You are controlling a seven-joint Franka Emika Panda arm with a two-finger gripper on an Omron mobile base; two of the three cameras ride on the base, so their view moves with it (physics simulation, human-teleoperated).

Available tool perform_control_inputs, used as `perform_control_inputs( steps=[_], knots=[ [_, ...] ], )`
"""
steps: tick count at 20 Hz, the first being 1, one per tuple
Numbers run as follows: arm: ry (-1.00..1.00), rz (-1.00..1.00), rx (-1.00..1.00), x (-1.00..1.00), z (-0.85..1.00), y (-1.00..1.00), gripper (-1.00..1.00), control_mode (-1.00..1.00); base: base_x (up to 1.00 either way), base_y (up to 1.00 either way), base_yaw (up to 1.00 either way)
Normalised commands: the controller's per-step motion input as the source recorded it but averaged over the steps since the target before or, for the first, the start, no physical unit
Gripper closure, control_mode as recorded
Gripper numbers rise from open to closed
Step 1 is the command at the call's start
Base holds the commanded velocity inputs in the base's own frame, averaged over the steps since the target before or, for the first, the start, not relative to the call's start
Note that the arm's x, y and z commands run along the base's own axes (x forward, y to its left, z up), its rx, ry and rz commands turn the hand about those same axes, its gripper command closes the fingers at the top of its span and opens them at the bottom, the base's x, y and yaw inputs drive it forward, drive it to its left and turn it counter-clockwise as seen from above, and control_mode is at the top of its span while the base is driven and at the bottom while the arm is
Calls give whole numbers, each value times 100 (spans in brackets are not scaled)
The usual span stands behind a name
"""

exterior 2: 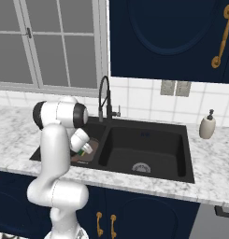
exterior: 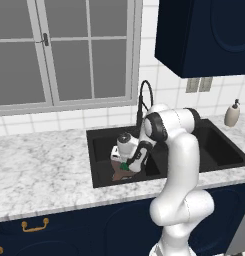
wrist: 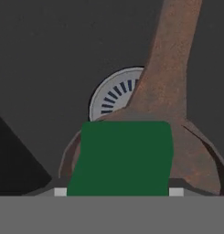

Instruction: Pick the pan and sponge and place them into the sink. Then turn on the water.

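Note:
My gripper (exterior: 125,165) is down inside the left basin of the black sink (exterior: 95,137), shut on the green sponge (wrist: 122,155), which spans the gap between the fingertips. Right under the sponge lies the dark-brown pan (wrist: 198,157) on the basin floor, its long handle (wrist: 170,59) running away past the silver drain (wrist: 114,93). From the base views the sponge (exterior: 124,165) is a small green spot at the hand, just above the pan (exterior: 121,174). The arched black tap (exterior: 144,97) stands behind the basins, and I see no stream of water from it.
The right basin (exterior 2: 144,149) holds nothing but its drain (exterior 2: 141,167). A beige soap dispenser (exterior 2: 207,126) stands on the marble counter at the right. A window is behind the sink and dark-blue cabinets (exterior 2: 172,32) hang above.

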Motion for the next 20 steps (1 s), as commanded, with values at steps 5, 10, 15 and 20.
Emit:
perform_control_inputs(
  steps=[5, 10, 15, 20],
  knots=[
    [0, -3, 0, 35, -41, 4, 100, -100, 0, 0, 0],
    [-1, -3, 0, 31, -28, 1, 100, -100, 0, 0, 0],
    [-3, -1, 0, 26, -17, 0, 100, -100, 0, 0, 0],
    [-13, 0, 0, 19, -4, 0, -100, -100, 0, 0, 0]
  ],
)
